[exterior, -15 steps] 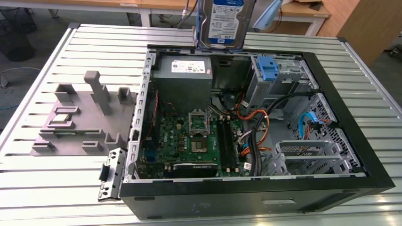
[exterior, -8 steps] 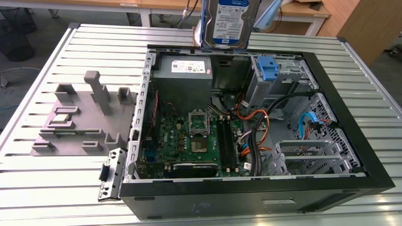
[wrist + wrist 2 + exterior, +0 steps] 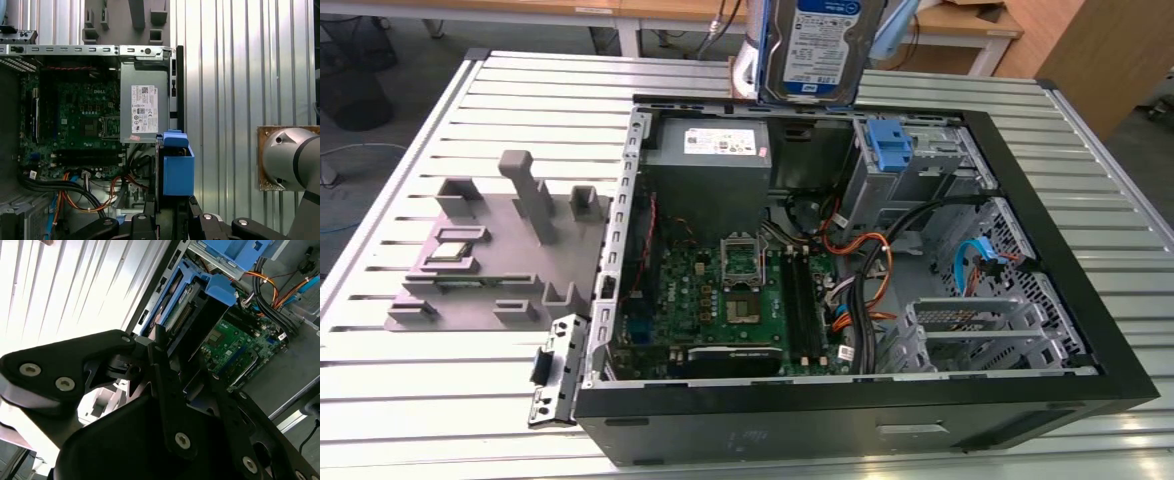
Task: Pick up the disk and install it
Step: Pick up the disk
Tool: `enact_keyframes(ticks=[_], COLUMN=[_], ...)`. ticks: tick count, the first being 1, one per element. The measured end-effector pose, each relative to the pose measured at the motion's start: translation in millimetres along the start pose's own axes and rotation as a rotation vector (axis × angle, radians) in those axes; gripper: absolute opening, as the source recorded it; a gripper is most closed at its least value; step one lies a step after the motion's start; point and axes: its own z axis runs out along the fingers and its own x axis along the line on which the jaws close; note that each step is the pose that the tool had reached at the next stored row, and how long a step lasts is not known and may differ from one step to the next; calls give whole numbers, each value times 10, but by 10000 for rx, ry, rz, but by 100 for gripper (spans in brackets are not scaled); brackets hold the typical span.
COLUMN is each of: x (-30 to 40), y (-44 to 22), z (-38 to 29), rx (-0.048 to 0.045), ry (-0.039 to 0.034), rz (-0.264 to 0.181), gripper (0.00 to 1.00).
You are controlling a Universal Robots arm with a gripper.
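Observation:
The disk (image 3: 811,45), a silver drive with a white-and-blue label in a blue carrier bracket, hangs upright above the far rim of the open computer case (image 3: 1067,330), near the power supply. In the second wrist view my gripper (image 3: 182,347) is shut on the disk (image 3: 177,305), with a black finger on each side of the carrier. The first wrist view shows the disk (image 3: 177,167) edge-on, sticking out from between the fingers of the gripper (image 3: 171,207), over the case edge beside the power supply.
Inside the case lie the grey power-supply box (image 3: 710,150), the green motherboard (image 3: 734,300), bundled cables (image 3: 874,250) and a lone blue bracket (image 3: 890,145) in the drive bay. A grey fixture (image 3: 494,250) stands on the slatted table at the exterior view's left.

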Motion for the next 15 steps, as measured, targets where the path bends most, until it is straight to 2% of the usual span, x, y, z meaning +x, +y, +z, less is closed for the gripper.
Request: enact_keyframes(ticks=[15], x=[-5], y=[-198], z=[-7], rx=[0], ry=[1], rz=[0], gripper=[35])
